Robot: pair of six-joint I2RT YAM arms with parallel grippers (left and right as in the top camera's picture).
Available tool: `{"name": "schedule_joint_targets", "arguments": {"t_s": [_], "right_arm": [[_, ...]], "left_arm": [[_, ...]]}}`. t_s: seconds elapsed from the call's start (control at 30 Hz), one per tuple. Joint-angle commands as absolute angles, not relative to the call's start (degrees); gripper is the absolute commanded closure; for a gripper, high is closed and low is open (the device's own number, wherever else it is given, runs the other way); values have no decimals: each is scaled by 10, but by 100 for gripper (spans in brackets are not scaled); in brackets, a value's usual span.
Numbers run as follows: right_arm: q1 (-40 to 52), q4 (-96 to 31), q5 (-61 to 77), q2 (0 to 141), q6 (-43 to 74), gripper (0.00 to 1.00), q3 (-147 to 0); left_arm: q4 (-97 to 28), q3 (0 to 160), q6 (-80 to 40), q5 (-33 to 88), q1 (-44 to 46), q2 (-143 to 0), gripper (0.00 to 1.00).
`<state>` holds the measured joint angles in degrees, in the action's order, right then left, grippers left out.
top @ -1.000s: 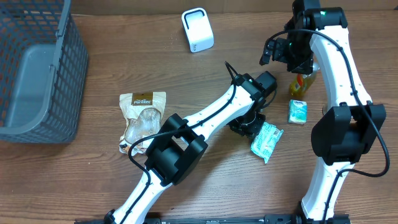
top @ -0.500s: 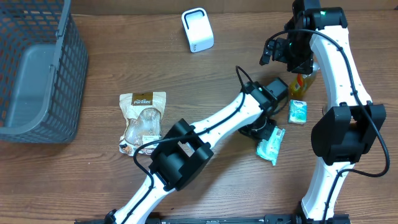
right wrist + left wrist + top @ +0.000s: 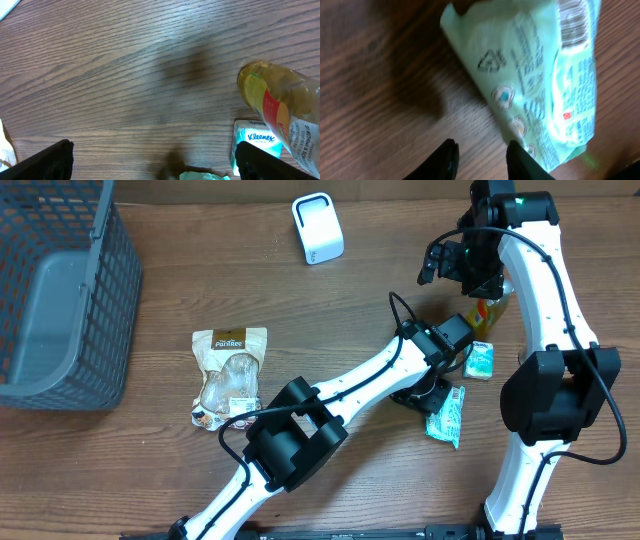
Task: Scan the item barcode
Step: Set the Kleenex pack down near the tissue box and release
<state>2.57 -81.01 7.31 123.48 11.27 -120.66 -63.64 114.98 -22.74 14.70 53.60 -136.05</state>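
Right of centre on table point(image 3: 200, 290), green packet point(image 3: 446, 414) lies slid further right, barcode point(image 3: 574, 22) now face up. Left fingers point(image 3: 447, 161) just parted slightly, hold nothing: packet seems released. Right fingers point(image 3: 50, 160) wide open, empty. Scan still pending.

The left arm point(image 3: 358, 372) is built of white, tube-like links joined by chunky black joint housings, and a thin black cable point(image 3: 397, 308) arches up near its wrist. The right arm point(image 3: 540, 270) has the same white shells and black joints, with a black wire point(image 3: 622, 435) that runs along its links and loops out by the lower joint, and a small green light point(image 3: 520, 200) at the top. The left fingers point(image 3: 447, 160) are black, smooth and rounded. The right fingers point(image 3: 47, 160) are black, straight-edged wedges.
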Motion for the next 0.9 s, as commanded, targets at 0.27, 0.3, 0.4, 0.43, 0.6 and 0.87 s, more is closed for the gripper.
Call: {"name": "schedule_joint_targets", "arguments": {"t_s": [0.27, 0.3, 0.4, 0.43, 0.6, 0.87], "right_arm": [[25, -808, 76, 1225, 108, 0, -1221], [25, -808, 76, 1225, 108, 0, -1221], [25, -808, 76, 1225, 108, 0, -1221], [25, -808, 76, 1225, 108, 0, -1221], [25, -808, 76, 1225, 108, 0, -1221], [25, -808, 76, 1225, 108, 0, -1221]], "left_arm": [[-659, 1148, -231, 220, 528, -1365, 67], [-656, 1148, -231, 233, 526, -1365, 68], [-648, 1148, -232, 258, 521, -1365, 69], [-645, 1148, -232, 264, 520, -1365, 69], [-636, 1148, -237, 281, 521, -1365, 68], [-622, 1145, -306, 236, 537, -1376, 64]]}}
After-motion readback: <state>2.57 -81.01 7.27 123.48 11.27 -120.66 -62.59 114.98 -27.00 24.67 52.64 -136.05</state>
